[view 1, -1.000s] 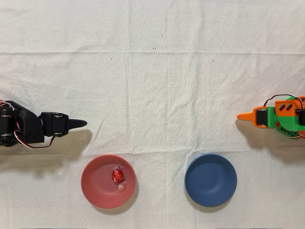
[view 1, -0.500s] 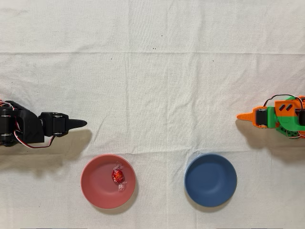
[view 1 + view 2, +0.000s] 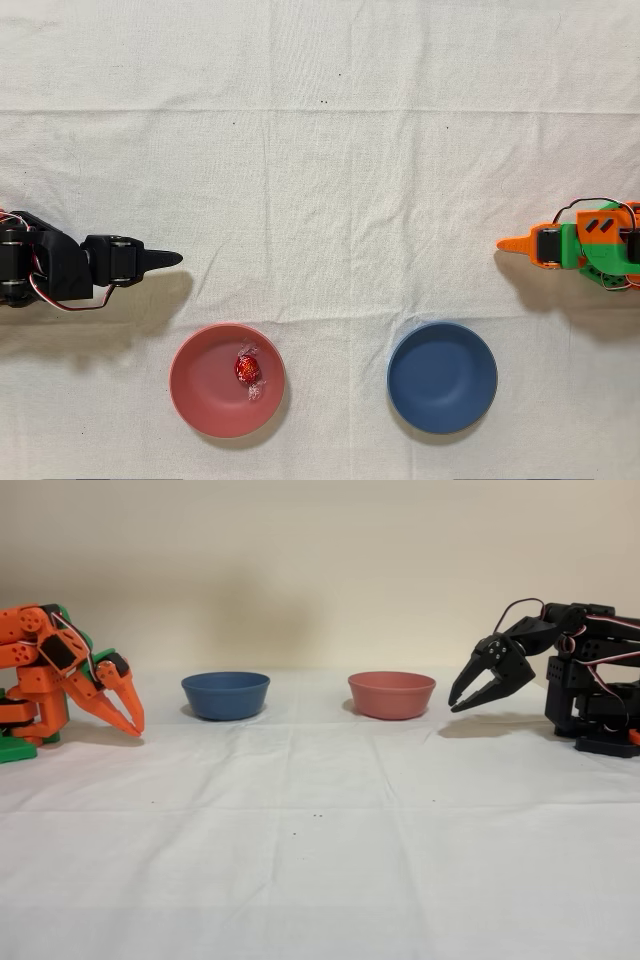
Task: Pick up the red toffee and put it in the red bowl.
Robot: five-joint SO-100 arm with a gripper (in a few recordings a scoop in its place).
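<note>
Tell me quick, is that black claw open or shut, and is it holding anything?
Black arm's gripper: shut, holding nothing. The red toffee lies in the red bowl.

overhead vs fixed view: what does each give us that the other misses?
Overhead: the red toffee lying inside the red bowl, right of centre.
Fixed view: the bowl walls side-on, and the black arm's pincer with its fingers shut, holding nothing, above the cloth.
Both: the red bowl, the blue bowl beside it, the black arm pulled back clear of the red bowl, and the idle orange arm.
</note>
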